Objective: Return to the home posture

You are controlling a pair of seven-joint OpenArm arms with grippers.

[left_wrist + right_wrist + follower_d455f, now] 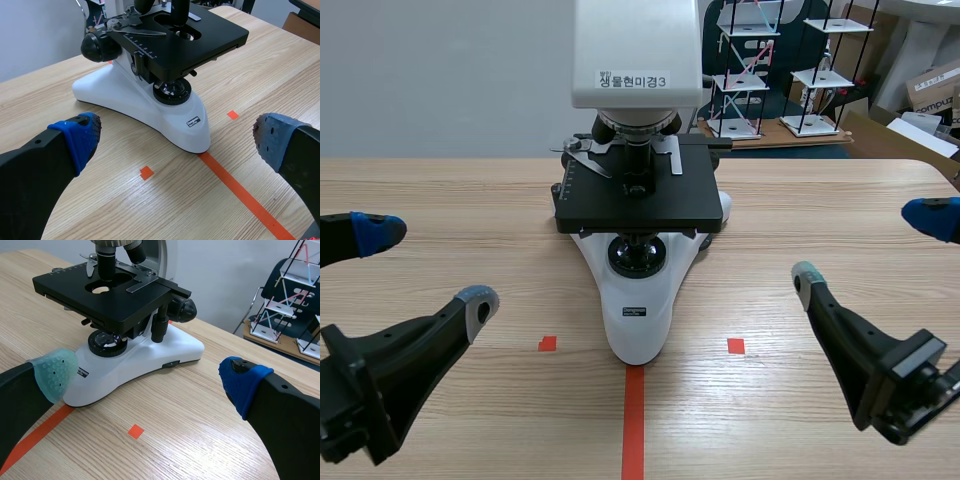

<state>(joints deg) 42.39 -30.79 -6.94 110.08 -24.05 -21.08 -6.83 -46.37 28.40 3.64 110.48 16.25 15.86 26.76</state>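
While both arms sit low over the near part of the table (440,190), neither has anything in its grip.

left gripper (430,268): comes in from the left edge, jaws spread wide, holding nothing. One finger carries a blue pad (375,230), the other a grey pad (480,303); the grey one is nearer the tape marks. Well apart from the microscope, no contact. Its wrist camera shows the microscope base ahead of the spread fingers, roughly centred between them.

microscope (638,300): mid-table, upright, white base, black stage (640,195), white head with a printed label (632,79). Objective points down at the stage opening; a metal clip lies on the stage top. The rounded nose of the base touches the far end of the orange-red tape line (633,420), with one small tape square on each side of the nose.

right gripper (863,245): comes in from the right edge, jaws equally wide, nothing between them. Grey-green pad (804,273) is on the finger toward the microscope, right-hand blue pad (930,215) on the finger toward the table's right edge. Also well apart from the microscope; its wrist camera shows the base ahead, on the grey-green finger's side.

Behind the table's far right: wire racks (750,70) with white shelves, and a cardboard box (935,85).
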